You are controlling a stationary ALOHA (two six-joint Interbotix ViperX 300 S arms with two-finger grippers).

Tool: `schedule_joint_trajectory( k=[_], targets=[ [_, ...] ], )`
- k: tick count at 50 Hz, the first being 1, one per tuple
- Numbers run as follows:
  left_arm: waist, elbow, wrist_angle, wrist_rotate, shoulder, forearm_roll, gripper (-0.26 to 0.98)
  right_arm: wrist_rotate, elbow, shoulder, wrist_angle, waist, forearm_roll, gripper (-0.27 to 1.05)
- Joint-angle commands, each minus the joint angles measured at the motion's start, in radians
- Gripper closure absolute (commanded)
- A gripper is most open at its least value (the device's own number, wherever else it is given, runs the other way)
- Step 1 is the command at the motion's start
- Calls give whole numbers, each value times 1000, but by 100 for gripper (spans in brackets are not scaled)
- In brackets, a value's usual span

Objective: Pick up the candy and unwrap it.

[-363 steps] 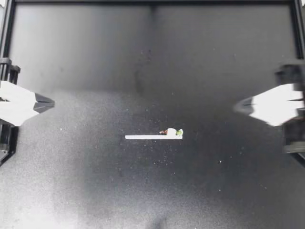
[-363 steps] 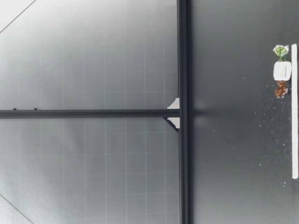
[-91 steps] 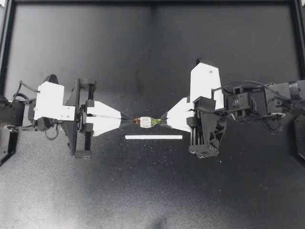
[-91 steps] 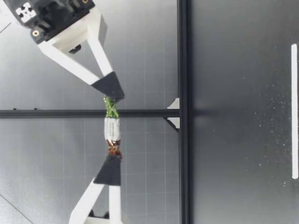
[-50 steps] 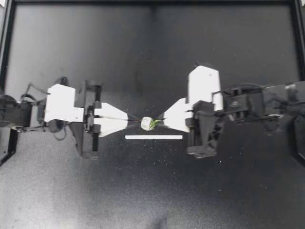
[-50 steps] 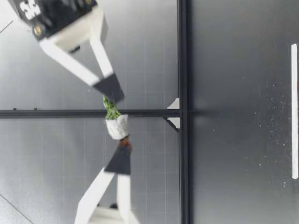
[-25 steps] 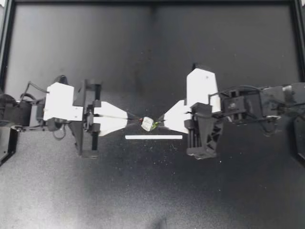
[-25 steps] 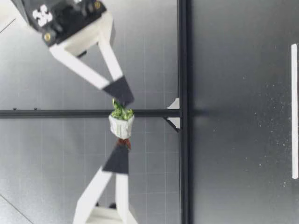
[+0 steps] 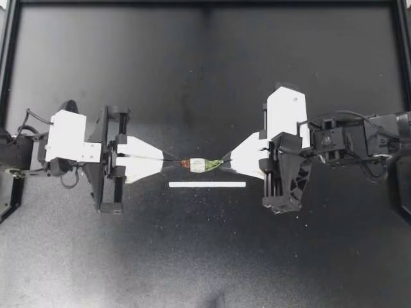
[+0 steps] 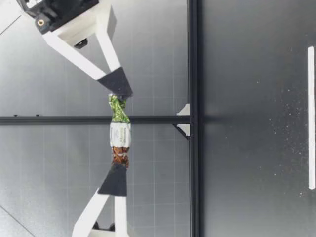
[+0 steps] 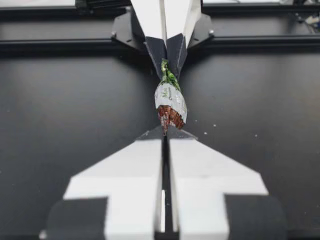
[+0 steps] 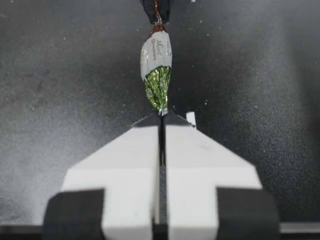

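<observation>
The candy (image 9: 200,165) hangs above the table (image 9: 205,256), near the white strip (image 9: 207,184), stretched taut so its wrapper twists can be pulled open. My left gripper (image 9: 174,162) is clamped on the brown end, my right gripper (image 9: 225,160) on the green. Both twist tips vanish between the pads, and I cannot tell how loose the wrapper is.

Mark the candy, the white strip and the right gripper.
candy (image 9: 196,165): top view, white middle of its wrapper.
white strip (image 9: 207,185): top view, middle of its length.
right gripper (image 9: 224,162): top view, between its shut fingertips.
</observation>
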Motion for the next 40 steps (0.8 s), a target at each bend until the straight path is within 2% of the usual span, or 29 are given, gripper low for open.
schedule_joint_trajectory(
  k=[1,12,18,22,31,40],
  targets=[
    [3,-9,-2,5,-20,-2,91,-2,-8,-21,2,2,-3,92],
    [3,-20,34,67,-12,3,91,-11,-3,-14,-15,0,-6,90],
    [3,-23,51,115,-28,0,91,-9,14,-14,-17,2,-5,82],
    [3,-26,60,146,-35,0,91,-3,23,-14,-18,0,-5,67],
    [3,-32,87,238,-37,3,91,3,57,-18,-48,0,-5,20],
    [-3,-81,213,482,-46,6,91,58,121,-66,-245,-57,37,25]
  ],
)
